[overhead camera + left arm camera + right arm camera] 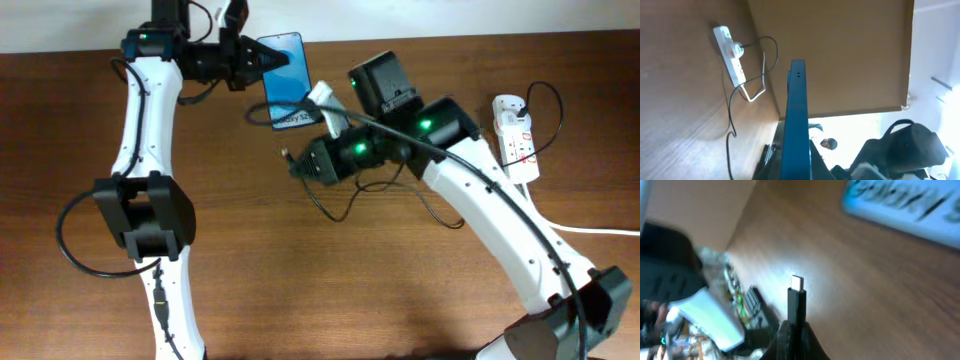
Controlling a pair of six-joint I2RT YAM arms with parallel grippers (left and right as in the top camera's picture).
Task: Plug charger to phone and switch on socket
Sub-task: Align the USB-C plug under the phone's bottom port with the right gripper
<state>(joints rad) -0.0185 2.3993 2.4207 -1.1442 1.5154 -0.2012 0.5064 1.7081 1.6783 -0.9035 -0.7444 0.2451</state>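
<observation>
My left gripper is shut on the top end of the phone, a blue-framed handset with a blue screen, held tilted above the far table. In the left wrist view the phone shows edge-on between my fingers. My right gripper is shut on the charger plug, just below and left of the phone's lower end. In the right wrist view the black plug with its metal tip points up from my fingers, and the phone is at the upper right. The white socket strip lies at the far right.
The black charger cable loops on the table under my right arm and runs to the strip. The strip's thick white cord leaves to the right. The strip and cable also show in the left wrist view.
</observation>
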